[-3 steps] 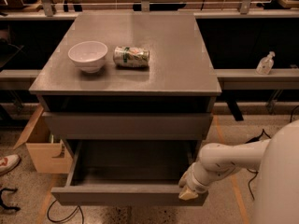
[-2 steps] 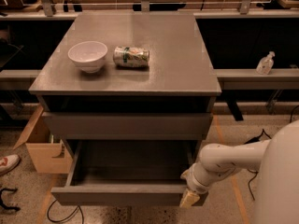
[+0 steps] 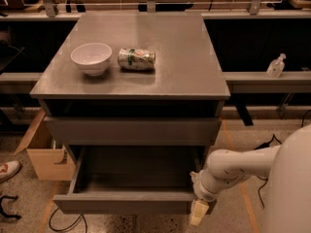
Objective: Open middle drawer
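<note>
The middle drawer of the grey cabinet is pulled well out toward me, and its grey box interior is visible and holds nothing. The taller uppermost front above it is closed. The lowest front is hidden beneath the open drawer. My gripper is at the end of the white arm, at the right front corner of the open drawer, and hangs slightly below the top edge of the drawer front.
A white bowl and a green can lying on its side sit on the cabinet top. A cardboard box stands on the floor to the left. A shoe and cables lie on the floor at the far left. A bottle stands on the right shelf.
My gripper has stayed at about the same height at the drawer's right front corner. The drawer stays pulled out about as far as before.
</note>
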Action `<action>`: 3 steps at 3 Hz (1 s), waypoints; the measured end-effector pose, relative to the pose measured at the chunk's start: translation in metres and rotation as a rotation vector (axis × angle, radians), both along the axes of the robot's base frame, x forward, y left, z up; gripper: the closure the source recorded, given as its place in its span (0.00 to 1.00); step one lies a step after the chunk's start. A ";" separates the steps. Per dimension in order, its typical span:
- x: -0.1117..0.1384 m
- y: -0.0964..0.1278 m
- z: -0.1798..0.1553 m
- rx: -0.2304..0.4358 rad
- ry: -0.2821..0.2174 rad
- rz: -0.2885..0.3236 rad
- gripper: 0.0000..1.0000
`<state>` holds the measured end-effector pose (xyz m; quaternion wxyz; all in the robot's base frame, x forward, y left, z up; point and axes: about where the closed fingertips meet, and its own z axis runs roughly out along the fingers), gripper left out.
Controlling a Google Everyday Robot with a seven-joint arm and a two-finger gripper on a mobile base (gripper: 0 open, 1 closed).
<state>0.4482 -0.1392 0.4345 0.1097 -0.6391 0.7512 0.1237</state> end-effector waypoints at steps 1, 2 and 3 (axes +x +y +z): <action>0.007 -0.012 0.002 0.027 -0.028 -0.018 0.00; 0.019 -0.038 0.012 0.066 -0.083 -0.061 0.00; 0.029 -0.079 0.030 0.090 -0.157 -0.121 0.00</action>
